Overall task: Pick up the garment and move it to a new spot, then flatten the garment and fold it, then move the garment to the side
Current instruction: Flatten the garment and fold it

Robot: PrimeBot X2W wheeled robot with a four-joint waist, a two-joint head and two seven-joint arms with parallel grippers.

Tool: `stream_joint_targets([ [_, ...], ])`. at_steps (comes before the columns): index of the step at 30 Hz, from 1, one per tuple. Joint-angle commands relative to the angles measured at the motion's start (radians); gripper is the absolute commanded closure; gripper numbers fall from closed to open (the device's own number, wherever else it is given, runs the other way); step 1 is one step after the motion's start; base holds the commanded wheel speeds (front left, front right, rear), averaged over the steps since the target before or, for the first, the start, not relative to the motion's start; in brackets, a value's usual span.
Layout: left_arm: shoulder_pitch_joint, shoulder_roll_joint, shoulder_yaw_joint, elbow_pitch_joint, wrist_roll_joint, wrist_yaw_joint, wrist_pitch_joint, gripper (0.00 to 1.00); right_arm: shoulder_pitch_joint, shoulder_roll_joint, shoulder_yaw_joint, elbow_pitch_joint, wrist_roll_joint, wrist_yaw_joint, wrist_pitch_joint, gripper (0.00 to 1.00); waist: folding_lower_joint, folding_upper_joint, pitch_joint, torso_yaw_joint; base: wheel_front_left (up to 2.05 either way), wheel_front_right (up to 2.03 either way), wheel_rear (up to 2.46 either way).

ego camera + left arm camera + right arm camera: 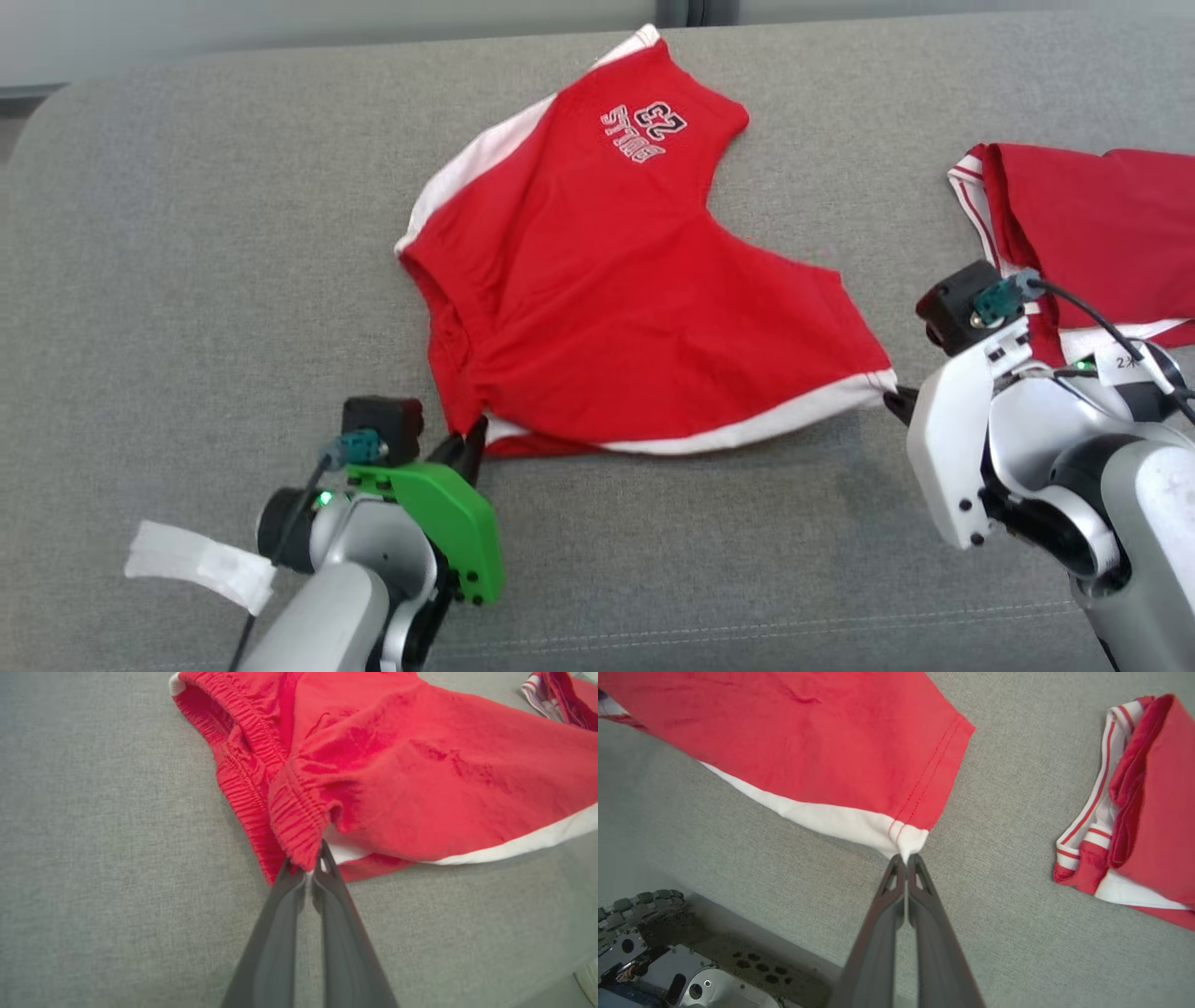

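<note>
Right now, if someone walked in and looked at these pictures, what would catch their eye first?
The bright red shorts with white trim, spread across the middle of the grey cushion, stand out at once. The left gripper pinches the waistband corner and the right gripper pinches the white hem corner, both with jaws shut on the cloth. A second red and white garment lies folded at the robot's right.
</note>
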Motion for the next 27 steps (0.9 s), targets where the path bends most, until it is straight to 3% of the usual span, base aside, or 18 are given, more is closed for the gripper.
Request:
stream_joint_targets([
  [1, 0.053, 0.005, -0.016, -0.026, -0.002, 0.016, 0.015, 1.0, 0.046, -0.015, 0.005, -0.037, 0.025, -0.001, 0.046, 1.0, 0.0001, 0.0, -0.047, 0.011, 0.0, 0.0, 0.0],
  [10, 0.182, 0.064, -0.057, -0.153, 0.019, 0.074, 0.093, 1.0, 0.206, -0.065, -0.046, -0.188, 0.105, -0.001, 0.221, 1.0, 0.0001, 0.0, -0.083, 0.026, 0.0, 0.0, 0.0],
  [14, 0.201, 0.081, -0.066, -0.192, 0.018, 0.081, 0.123, 1.0, 0.235, -0.063, -0.079, -0.225, 0.112, -0.001, 0.24, 1.0, 0.0001, 0.0, -0.084, 0.028, 0.0, 0.0, 0.0],
  [19, 0.17, 0.077, -0.069, -0.222, 0.013, 0.083, 0.143, 1.0, 0.17, -0.042, -0.097, -0.234, 0.121, -0.001, 0.185, 1.0, 0.0001, 0.0, -0.065, 0.029, 0.0, 0.0, 0.0],
  [27, 0.032, 0.032, -0.06, -0.187, 0.011, 0.056, 0.149, 1.0, -0.077, -0.016, -0.048, -0.029, 0.063, -0.001, 0.019, 1.0, 0.0001, 0.0, -0.005, 0.044, 0.0, 0.0, 0.0],
])
